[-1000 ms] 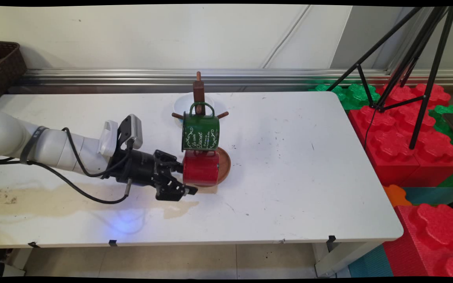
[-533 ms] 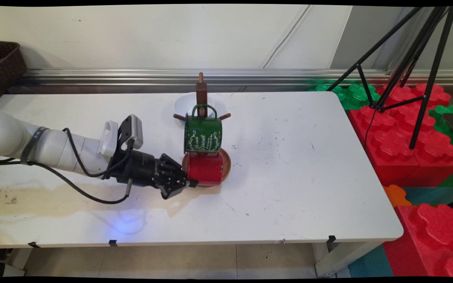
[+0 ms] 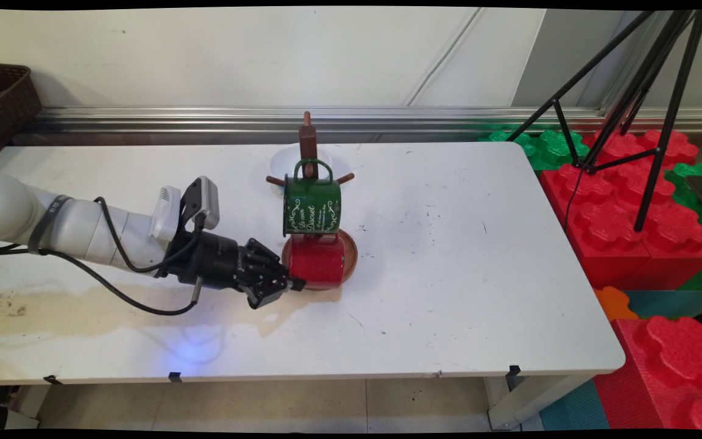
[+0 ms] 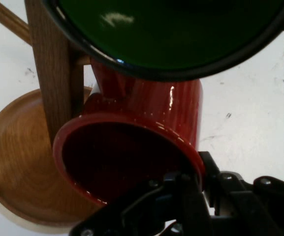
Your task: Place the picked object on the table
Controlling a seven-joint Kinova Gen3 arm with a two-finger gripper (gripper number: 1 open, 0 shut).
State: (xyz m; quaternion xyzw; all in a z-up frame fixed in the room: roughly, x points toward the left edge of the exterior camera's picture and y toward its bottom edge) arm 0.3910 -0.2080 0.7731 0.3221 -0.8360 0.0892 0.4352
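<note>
Main view overhead, hand view close

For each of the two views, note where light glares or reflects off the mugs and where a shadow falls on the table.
Hand view: a bright streak of glare runs down the red mug, and a pale reflection sits inside the green mug above it. Main view: small highlights show on the red mug's glossy side, and a soft shadow lies on the table beneath the gripper.

white counter (image 3: 448, 292), stained at 8 o'clock. pale wall (image 3: 235, 55) at 12, a wicker basket (image 3: 3, 103) at 10, foam blocks (image 3: 631, 225) and a black tripod (image 3: 637, 91) at 2 to 4, tiled floor (image 3: 265, 405) at 6.
</note>
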